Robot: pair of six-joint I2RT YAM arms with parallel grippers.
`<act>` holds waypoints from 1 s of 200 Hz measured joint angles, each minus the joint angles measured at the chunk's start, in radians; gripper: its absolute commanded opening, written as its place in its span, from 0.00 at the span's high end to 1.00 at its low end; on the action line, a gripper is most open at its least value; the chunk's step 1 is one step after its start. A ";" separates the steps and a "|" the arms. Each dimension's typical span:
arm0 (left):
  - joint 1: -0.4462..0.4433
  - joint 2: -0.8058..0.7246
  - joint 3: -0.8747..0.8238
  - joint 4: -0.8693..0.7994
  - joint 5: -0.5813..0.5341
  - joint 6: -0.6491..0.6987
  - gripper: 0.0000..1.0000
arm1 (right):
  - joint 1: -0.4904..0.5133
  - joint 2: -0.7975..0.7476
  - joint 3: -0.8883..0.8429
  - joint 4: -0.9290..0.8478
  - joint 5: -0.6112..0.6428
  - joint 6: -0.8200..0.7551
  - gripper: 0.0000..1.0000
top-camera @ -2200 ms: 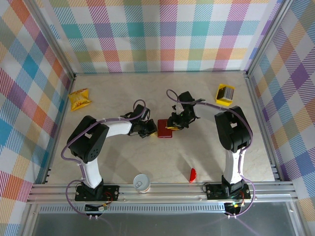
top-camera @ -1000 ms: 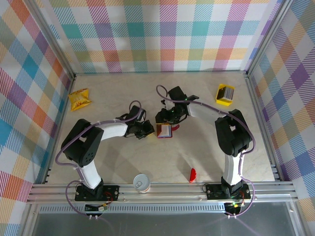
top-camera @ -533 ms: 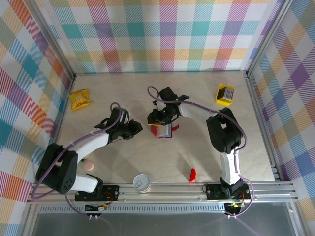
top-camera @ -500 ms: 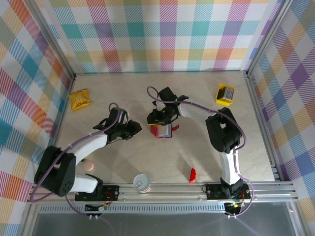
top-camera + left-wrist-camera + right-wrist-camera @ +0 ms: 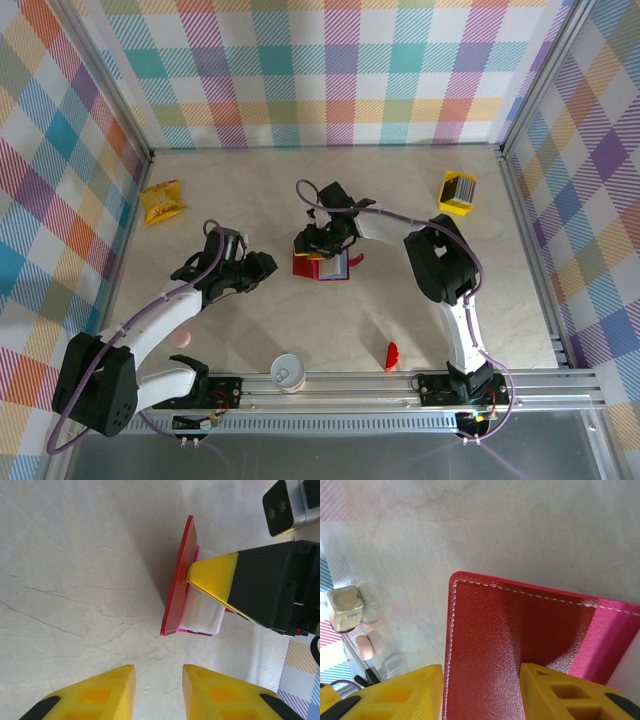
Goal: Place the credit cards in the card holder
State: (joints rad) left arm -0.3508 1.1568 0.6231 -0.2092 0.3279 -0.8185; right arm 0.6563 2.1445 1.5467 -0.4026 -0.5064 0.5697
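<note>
Now the right gripper (image 5: 481,672), jaws spread, touches the propped-open card holder (image 5: 322,266); left gripper (image 5: 158,672), spread and empty, sits at its nine o'clock, credit cards (image 5: 457,191) at two o'clock.

**No Words I Can Read**

I look all over and find no word or number I can read. The credit cards (image 5: 457,191) at the far right of the bench (image 5: 250,180) have black and white stripes on top, but no letters I can make out. The yellow snack packet (image 5: 162,201) has red marks on it, too small to read. From my right wrist I see a little cup (image 5: 345,608) with a pale label, and its tiny lines are a blur.
</note>
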 measured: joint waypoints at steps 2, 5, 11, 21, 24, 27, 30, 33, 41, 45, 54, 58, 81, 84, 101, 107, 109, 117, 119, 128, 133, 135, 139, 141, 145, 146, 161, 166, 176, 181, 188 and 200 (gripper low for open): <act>0.000 0.000 0.000 0.000 0.000 0.000 0.70 | 0.000 0.001 0.000 0.003 0.000 0.000 0.56; 0.001 0.000 0.000 -0.001 0.000 0.000 0.70 | 0.000 0.003 0.000 0.006 0.000 0.001 0.56; 0.001 0.000 0.000 -0.001 0.000 0.000 0.70 | 0.000 0.007 0.000 0.012 0.000 0.002 0.56; 0.001 0.000 0.000 0.000 0.000 0.000 0.70 | 0.000 0.015 0.000 0.019 0.000 0.003 0.56; 0.001 0.000 0.000 0.000 0.000 0.000 0.70 | 0.001 0.017 0.000 0.021 0.000 0.003 0.56; 0.001 0.000 0.000 0.000 0.000 0.000 0.70 | 0.001 0.020 0.000 0.022 0.000 0.003 0.56; 0.001 0.000 0.000 0.000 0.000 0.000 0.70 | 0.001 0.021 0.000 0.023 0.000 0.003 0.56; 0.001 0.000 0.000 0.001 0.000 0.000 0.70 | 0.001 0.025 0.000 0.023 0.000 0.003 0.56; 0.001 0.000 0.000 0.002 0.000 0.000 0.69 | 0.002 0.032 0.000 0.024 0.000 0.003 0.56; 0.001 0.001 0.000 0.002 0.000 0.000 0.69 | 0.002 0.034 0.000 0.025 0.000 0.003 0.56; 0.001 0.005 0.000 0.005 0.001 0.000 0.69 | 0.002 0.038 0.000 0.025 0.000 0.003 0.56; 0.001 0.007 0.000 0.006 0.002 0.000 0.69 | 0.003 0.039 0.000 0.025 0.000 0.003 0.56; 0.001 0.046 0.000 0.029 0.007 -0.001 0.72 | 0.003 0.039 0.000 0.025 0.000 -0.001 0.57; 0.001 0.053 0.000 0.031 0.009 0.000 0.73 | 0.003 0.039 0.000 0.025 0.000 -0.001 0.57; 0.001 0.084 -0.005 0.055 0.021 -0.010 0.82 | 0.003 0.038 0.000 0.024 0.000 -0.003 0.58; 0.001 0.089 -0.008 0.062 0.023 -0.010 0.86 | 0.003 0.037 0.000 0.023 0.000 -0.005 0.58; 0.001 0.092 -0.010 0.065 0.023 -0.015 0.88 | 0.003 0.037 0.000 0.023 0.000 -0.006 0.58; 0.001 0.097 -0.013 0.080 0.028 -0.016 0.94 | 0.003 0.034 0.000 0.019 0.000 -0.008 0.59; 0.001 0.099 -0.014 0.082 0.029 -0.016 0.95 | 0.003 0.032 0.000 0.017 0.001 -0.008 0.59; 0.001 0.107 -0.014 0.100 0.031 -0.026 0.99 | 0.003 0.025 0.000 0.013 0.001 -0.009 0.59; 0.001 0.113 -0.014 0.112 0.035 -0.024 1.00 | 0.003 0.021 0.000 0.010 0.001 -0.009 0.59; 0.001 0.116 -0.014 0.118 0.037 -0.029 1.00 | 0.003 0.019 0.000 0.009 0.001 -0.009 0.59; 0.001 0.121 -0.014 0.128 0.040 -0.027 1.00 | 0.003 0.015 0.000 0.006 0.001 -0.009 0.59; 0.001 0.126 -0.014 0.134 0.041 -0.029 1.00 | 0.003 0.013 0.000 0.004 0.001 -0.009 0.59; 0.001 0.133 -0.014 0.143 0.045 -0.029 1.00 | 0.003 0.010 0.001 -0.002 0.000 -0.009 0.59; 0.001 0.135 -0.014 0.145 0.046 -0.029 1.00 | 0.003 0.010 0.002 -0.002 0.001 -0.009 0.59; 0.000 0.169 -0.013 0.177 0.058 -0.034 1.00 | 0.003 0.007 0.012 -0.019 0.000 -0.010 0.60; -0.001 0.180 -0.013 0.187 0.060 -0.038 1.00 | 0.003 0.007 0.015 -0.021 0.001 -0.010 0.60; -0.004 0.203 -0.011 0.202 0.065 -0.042 1.00 | 0.003 0.007 0.016 -0.027 0.001 -0.010 0.60; -0.008 0.212 -0.010 0.211 0.066 -0.046 1.00 | 0.003 0.007 0.016 -0.029 0.001 -0.010 0.60; -0.011 0.225 -0.005 0.217 0.068 -0.049 1.00 | 0.003 0.007 0.016 -0.032 0.001 -0.010 0.60; -0.019 0.245 0.004 0.229 0.069 -0.053 1.00 | 0.003 0.007 0.016 -0.037 0.001 -0.010 0.60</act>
State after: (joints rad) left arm -0.3695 1.4014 0.6273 0.0193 0.3973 -0.8711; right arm 0.6590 2.1513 1.5627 -0.4400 -0.5056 0.5594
